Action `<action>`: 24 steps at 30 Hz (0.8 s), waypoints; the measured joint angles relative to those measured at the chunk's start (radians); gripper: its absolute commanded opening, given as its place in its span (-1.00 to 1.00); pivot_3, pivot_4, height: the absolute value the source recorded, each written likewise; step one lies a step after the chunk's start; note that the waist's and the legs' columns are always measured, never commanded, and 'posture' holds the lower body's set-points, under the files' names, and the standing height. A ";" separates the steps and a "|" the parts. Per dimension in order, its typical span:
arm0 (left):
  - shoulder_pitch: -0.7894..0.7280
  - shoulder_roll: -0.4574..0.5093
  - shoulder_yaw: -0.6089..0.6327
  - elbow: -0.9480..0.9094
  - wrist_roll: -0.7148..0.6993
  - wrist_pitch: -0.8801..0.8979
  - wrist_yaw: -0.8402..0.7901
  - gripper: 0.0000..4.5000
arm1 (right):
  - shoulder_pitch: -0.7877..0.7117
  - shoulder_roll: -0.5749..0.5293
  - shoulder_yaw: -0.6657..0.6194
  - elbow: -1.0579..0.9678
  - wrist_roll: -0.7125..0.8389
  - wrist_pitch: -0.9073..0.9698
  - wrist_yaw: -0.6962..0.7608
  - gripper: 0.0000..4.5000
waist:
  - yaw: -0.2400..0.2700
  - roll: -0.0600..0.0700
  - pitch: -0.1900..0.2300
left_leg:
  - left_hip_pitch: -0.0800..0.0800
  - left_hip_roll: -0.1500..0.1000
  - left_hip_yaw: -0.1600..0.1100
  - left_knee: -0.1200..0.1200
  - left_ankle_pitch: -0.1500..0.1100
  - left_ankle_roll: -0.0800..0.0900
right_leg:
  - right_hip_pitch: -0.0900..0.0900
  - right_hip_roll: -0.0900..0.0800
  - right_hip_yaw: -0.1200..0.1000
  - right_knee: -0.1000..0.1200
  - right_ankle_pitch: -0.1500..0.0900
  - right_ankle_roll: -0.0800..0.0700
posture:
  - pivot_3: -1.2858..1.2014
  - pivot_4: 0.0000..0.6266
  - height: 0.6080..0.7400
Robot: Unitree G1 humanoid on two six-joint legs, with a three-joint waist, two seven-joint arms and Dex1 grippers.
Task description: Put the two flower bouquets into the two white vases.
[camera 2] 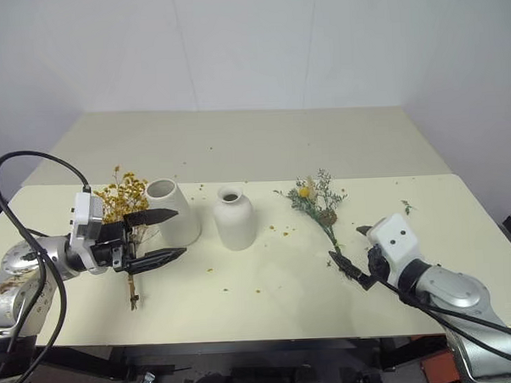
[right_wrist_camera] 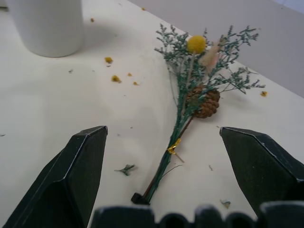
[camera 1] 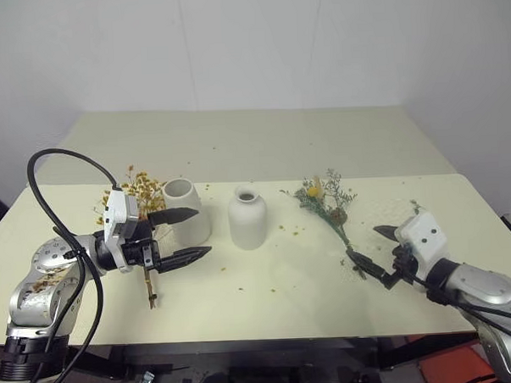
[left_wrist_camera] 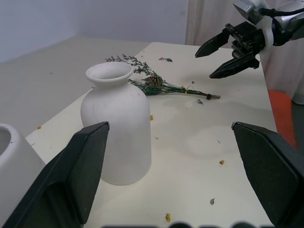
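Both claws released, holding nothing. Left claw (camera 1: 190, 237) hovers beside cylinder vase (camera 1: 187, 210), above yellow bouquet (camera 1: 137, 197) lying on counter (camera 1: 254, 149). Bottle vase (camera 1: 247, 217) upright mid-counter. Right claw (camera 1: 384, 254) poised at stem end of green bouquet (camera 1: 328, 203), flat on counter.

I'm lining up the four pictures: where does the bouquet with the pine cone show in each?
Left eye: bouquet with the pine cone right of centre, flat on the table.
Right eye: right of centre.
Left wrist: behind the bottle vase.
Right wrist: centre.
Shared landmark: its pine cone.
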 measured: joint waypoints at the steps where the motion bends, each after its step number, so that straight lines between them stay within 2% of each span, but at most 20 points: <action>1: 0.000 0.000 0.000 0.000 0.000 -0.001 -0.001 1.00 | 0.000 -0.003 -0.006 -0.001 0.006 -0.003 0.007 0.98 | 0.000 0.000 0.000 | 0.000 0.000 0.000 0.000 0.000 0.000 | 0.000 0.000 0.000 0.000 0.000 0.000 | 0.03 -0.52 1.00; 10: 0.000 0.022 0.000 0.024 0.002 -0.015 -0.043 1.00 | 0.024 -0.060 -0.053 -0.001 0.090 -0.037 0.120 0.98 | 0.001 0.000 0.000 | 0.000 0.000 0.000 0.000 0.000 0.000 | 0.000 0.000 0.000 0.000 0.000 0.000 | 0.03 -0.52 1.00; 15: -0.011 0.018 -0.006 0.024 0.010 -0.017 -0.041 1.00 | -0.031 -0.062 -0.029 0.033 0.036 0.005 0.022 0.98 | 0.000 0.000 0.000 | 0.000 0.000 0.000 0.000 0.000 0.000 | 0.000 0.000 0.000 0.000 0.000 -0.001 | 0.03 -0.52 1.00; 19: -0.062 0.000 -0.035 0.032 0.023 -0.019 -0.038 1.00 | -0.168 -0.048 0.052 0.047 0.031 0.205 -0.085 0.98 | -0.001 0.000 0.000 | 0.000 0.000 0.000 0.000 0.000 0.000 | 0.000 0.000 0.000 0.001 0.000 0.000 | 0.03 -0.52 1.00; 24: -0.124 -0.036 -0.075 0.049 0.037 -0.030 -0.037 1.00 | -0.448 0.024 0.120 0.119 0.085 0.575 -0.188 0.98 | -0.004 0.000 0.000 | 0.000 0.000 0.000 0.000 0.000 0.000 | -0.001 0.001 0.000 0.000 0.002 -0.001 | 0.03 -0.52 1.00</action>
